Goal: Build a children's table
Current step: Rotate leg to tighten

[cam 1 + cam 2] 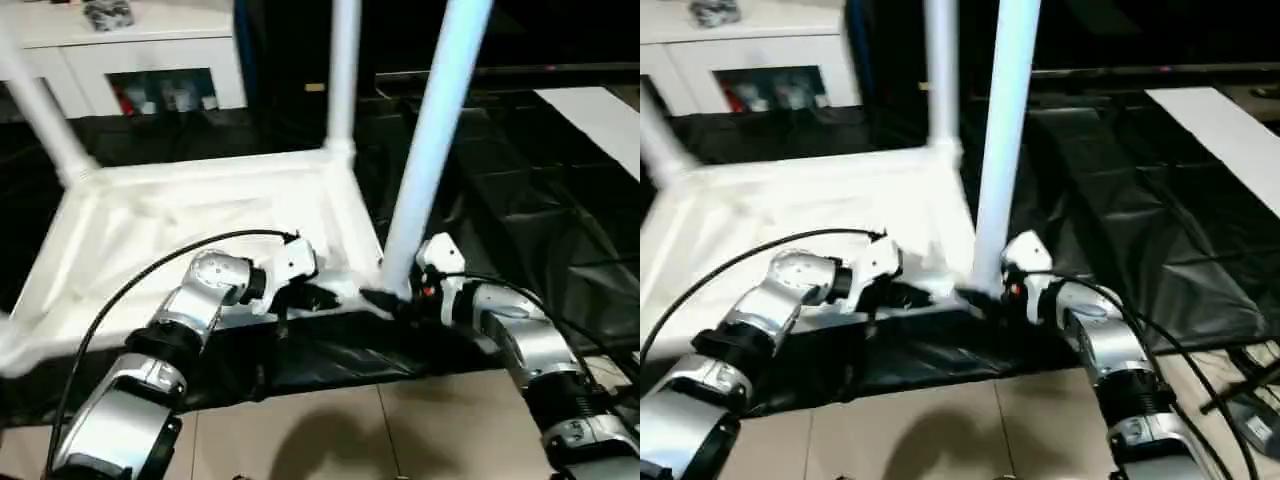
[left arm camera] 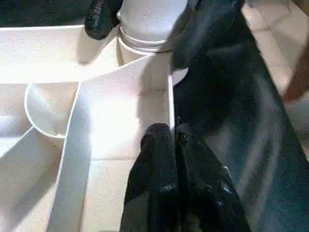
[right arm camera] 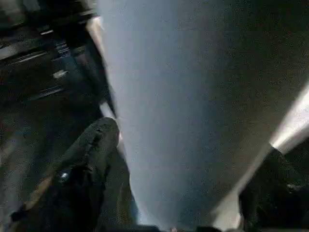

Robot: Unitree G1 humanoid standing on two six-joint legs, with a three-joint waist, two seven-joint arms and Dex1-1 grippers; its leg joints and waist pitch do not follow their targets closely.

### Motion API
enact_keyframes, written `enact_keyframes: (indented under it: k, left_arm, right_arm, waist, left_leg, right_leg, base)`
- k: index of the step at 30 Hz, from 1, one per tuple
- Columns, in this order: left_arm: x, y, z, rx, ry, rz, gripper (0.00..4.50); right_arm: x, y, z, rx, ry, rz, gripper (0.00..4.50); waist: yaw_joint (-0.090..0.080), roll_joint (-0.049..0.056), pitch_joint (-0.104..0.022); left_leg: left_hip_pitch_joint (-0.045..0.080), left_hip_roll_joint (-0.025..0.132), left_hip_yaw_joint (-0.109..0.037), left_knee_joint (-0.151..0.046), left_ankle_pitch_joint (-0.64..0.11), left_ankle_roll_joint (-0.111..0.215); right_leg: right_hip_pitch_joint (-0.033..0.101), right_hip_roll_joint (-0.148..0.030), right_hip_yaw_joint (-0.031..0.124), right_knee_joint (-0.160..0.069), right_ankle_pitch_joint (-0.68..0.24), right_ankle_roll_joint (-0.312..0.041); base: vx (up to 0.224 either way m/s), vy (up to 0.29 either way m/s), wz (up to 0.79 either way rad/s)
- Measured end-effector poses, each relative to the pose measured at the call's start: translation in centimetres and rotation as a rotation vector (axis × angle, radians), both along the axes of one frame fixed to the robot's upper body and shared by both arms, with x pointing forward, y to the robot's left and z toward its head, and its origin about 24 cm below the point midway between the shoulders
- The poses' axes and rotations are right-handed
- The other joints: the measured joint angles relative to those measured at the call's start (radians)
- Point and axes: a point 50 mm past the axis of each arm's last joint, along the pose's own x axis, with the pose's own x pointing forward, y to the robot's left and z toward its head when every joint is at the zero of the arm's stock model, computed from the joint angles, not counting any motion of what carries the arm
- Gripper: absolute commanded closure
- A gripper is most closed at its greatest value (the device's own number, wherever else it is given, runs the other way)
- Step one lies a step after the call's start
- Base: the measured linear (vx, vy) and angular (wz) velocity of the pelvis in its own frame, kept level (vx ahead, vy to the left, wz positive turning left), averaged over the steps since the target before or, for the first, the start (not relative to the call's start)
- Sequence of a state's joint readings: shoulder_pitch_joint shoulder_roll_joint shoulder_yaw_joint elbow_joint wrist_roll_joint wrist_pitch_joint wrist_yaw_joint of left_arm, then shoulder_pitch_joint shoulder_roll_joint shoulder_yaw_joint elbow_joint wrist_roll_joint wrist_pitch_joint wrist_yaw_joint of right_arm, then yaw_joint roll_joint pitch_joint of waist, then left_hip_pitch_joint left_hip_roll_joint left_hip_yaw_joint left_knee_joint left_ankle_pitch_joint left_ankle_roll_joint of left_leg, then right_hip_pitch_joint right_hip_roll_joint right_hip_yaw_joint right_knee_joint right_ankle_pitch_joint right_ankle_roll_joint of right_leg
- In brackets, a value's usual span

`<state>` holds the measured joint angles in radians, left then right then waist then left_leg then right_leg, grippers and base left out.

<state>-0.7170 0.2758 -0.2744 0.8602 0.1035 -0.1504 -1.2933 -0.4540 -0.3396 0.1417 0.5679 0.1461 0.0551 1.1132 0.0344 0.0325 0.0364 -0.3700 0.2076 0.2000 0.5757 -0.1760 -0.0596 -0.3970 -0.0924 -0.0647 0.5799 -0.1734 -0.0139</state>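
Left gripper [image 1: 318,297] was pinched shut on the upturned tabletop [image 1: 150,225] rim in the head view; right gripper [image 1: 385,300] sat at the near-corner leg [image 1: 432,140] base. Left wrist: fingers [image 2: 159,164] closed over the rim wall. Right wrist: fingers [image 3: 94,145] straddled the leg, touching or not unclear.

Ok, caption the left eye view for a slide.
Right end effector straddles a leg at the upturned tabletop's near corner socket.
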Motion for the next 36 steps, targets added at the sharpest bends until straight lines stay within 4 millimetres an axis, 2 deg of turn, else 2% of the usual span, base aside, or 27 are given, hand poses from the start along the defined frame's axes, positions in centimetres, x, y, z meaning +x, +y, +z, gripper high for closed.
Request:
enact_keyframes:
  k: [10, 22, 26, 30, 33, 36]
  left_arm:
    - [0.1, 0.7, 0.3, 0.041, 0.008, -0.076, 4.5]
    - [0.1, 0.9, 0.1, 0.024, 0.03, -0.071, 4.5]
    - [0.8, 0.6, -0.1, 0.012, -0.001, 0.07, 4.5]
    - [1.2, -1.0, -0.5, -0.026, -0.003, 0.201, 4.5]
    - [1.1, -2.2, -0.9, -0.047, -0.007, 0.259, 4.5]
    - [0.9, -3.1, -1.3, -0.044, -0.033, 0.313, 4.5]
  right_arm:
    - [-0.1, 0.3, 0.1, -0.004, 0.031, 0.101, 1.88]
    - [-0.5, 0.4, -0.1, 0.019, 0.047, 0.077, 1.93]
    - [0.3, 1.1, -1.0, 0.078, 0.002, -0.177, 1.93]
    - [1.2, 1.3, -1.5, 0.084, -0.036, -0.419, 1.93]
    - [1.7, 1.9, -1.8, 0.092, -0.041, -0.582, 1.93]
    - [2.2, 2.6, -1.9, 0.075, -0.041, -0.728, 1.93]
  waist:
    - [0.005, 0.0, 0.0]
    - [0.009, 0.0, 0.0]
    - [-0.002, -0.001, -0.001]
    - [-0.012, -0.002, 0.0]
    - [-0.03, -0.002, -0.001]
    - [-0.04, -0.003, -0.004]
  left_leg:
    - [0.0, 0.0, 0.0, 0.0, 0.0, 0.0]
    - [0.001, 0.0, 0.0, 0.0, 0.0, 0.0]
    - [0.004, -0.001, 0.0, 0.002, 0.0, -0.001]
    - [0.005, -0.001, 0.0, 0.004, 0.0, -0.001]
    - [0.005, -0.002, 0.0, 0.003, 0.0, 0.0]
    - [0.011, -0.002, -0.001, 0.003, 0.0, 0.0]
  right_leg:
    - [0.0, 0.0, 0.0, 0.001, 0.0, 0.0]
    - [0.0, 0.0, 0.0, 0.003, 0.0, 0.0]
    - [0.001, -0.001, 0.001, 0.005, 0.0, 0.0]
    - [0.002, -0.001, 0.002, 0.002, -0.003, 0.005]
    - [0.003, -0.001, 0.002, -0.002, -0.003, 0.006]
    - [0.009, -0.001, 0.002, -0.003, -0.004, 0.007]
  base:
    - [0.0, 0.0, 0.0]
    - [0.0, 0.0, 0.0]
    - [0.0, 0.0, 0.0]
    - [0.0, 0.0, 0.0]
    - [0.0, 0.0, 0.0]
    - [0.0, 0.0, 0.0]
